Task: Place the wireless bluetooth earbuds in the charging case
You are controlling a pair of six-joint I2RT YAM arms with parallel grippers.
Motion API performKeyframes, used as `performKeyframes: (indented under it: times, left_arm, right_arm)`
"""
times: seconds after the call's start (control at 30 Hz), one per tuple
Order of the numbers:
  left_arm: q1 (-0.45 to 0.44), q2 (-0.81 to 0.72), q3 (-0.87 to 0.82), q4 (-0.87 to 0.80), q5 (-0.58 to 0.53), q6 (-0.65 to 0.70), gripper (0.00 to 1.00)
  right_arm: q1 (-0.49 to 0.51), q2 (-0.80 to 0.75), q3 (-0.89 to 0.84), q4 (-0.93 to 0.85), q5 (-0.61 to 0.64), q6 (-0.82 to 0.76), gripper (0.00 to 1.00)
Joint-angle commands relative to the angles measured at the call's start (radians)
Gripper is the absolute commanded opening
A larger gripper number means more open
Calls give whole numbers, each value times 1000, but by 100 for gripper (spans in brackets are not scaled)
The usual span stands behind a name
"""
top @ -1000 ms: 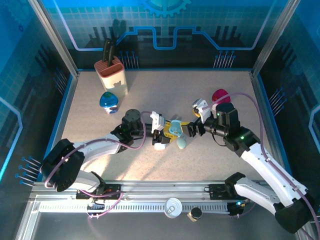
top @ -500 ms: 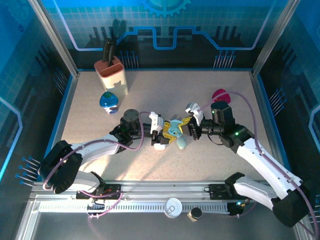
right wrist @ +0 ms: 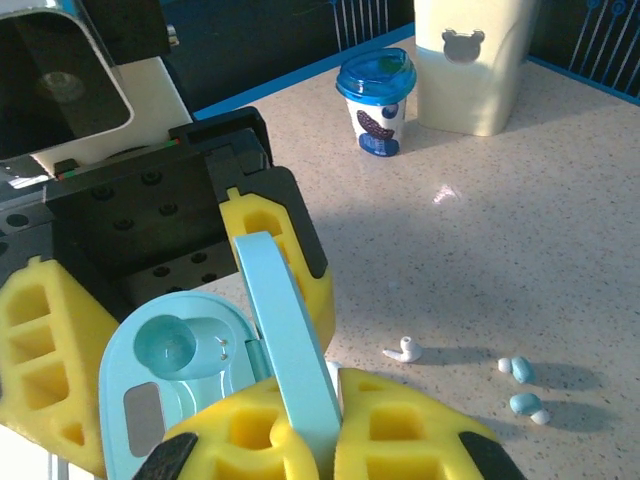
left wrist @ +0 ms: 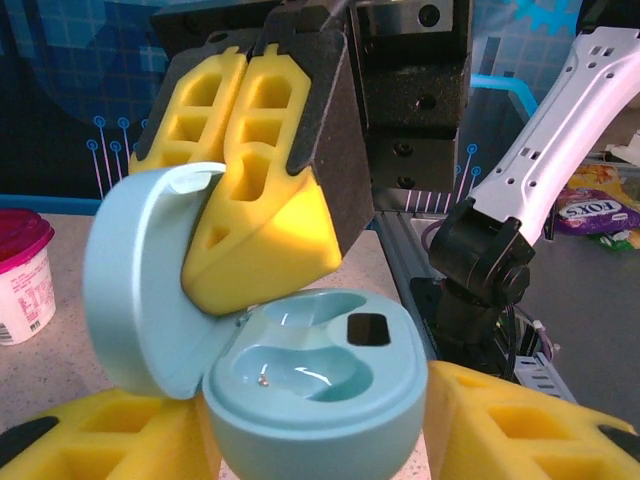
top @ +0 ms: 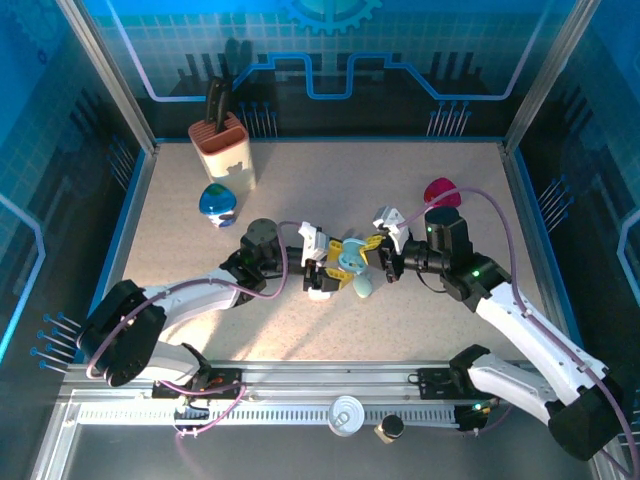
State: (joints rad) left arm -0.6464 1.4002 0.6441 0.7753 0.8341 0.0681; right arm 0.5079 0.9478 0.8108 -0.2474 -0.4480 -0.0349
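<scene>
Two robot arms meet at the middle of a speckled table (top: 420, 330), both at one open pale blue charging case (left wrist: 330, 385).

The right gripper (right wrist: 300, 440) is clenched on the case's raised lid (right wrist: 285, 330). The thin lid wall is pinched between its two yellow foam fingers (right wrist: 400, 440). One finger is inside the lid and one is outside.

The left gripper (top: 335, 270) has the case's base between its yellow fingers (left wrist: 520, 420). They sit close against it on both sides. It is unclear whether they are squeezing it or have loosened.

Both moulded wells in the base are empty and face up.

The earbuds lie loose on the table, apart from the case and from both sets of jaws. In the right wrist view, a white stemmed earbud (right wrist: 405, 350) lies just beyond the right fingers, to their right. Two pale blue and white earbuds (right wrist: 518, 369) lie close together a little further right.

In the top view, a second pale blue pebble-shaped case (top: 362, 288) rests on the table just beside the held case, on the side nearer the arm bases.

Well beyond the jaws stand a blue-lidded cup (right wrist: 378, 100) and a cream knife block (right wrist: 475, 60). A red-lidded cup (left wrist: 20, 270) stands behind the right gripper.
</scene>
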Motion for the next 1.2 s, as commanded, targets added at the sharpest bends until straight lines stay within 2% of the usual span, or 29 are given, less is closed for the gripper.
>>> performKeyframes:
  times: [0.0, 0.13, 0.53, 0.7, 0.9, 0.97, 1.07, 1.17]
  left_arm:
    - [-4, 19, 21, 50, 3, -34, 55]
    - [-4, 26, 26, 52, -2, -46, 57]
    - [-3, 66, 42, 93, -8, -102, 48]
    - [-4, 63, 42, 93, -18, -106, 51]
    - [-3, 68, 44, 93, -20, -111, 50]
    - [-4, 69, 45, 93, -18, -114, 46]
    - [-4, 72, 45, 93, -18, -113, 35]
    - [-2, 71, 40, 94, -22, -105, 31]
  right_arm:
    - [12, -17, -17, 43, 35, -18, 0]
    - [14, -21, -24, 49, 50, -23, 0]
    - [17, -21, -36, 67, 33, -22, 0]
    - [18, -18, -36, 59, 46, -31, 0]
    - [22, -12, -37, 63, 66, -33, 0]
    - [21, -11, -37, 64, 65, -34, 0]
    - [21, -12, -38, 64, 62, -30, 0]
    - [21, -20, -38, 67, 70, -18, 0]
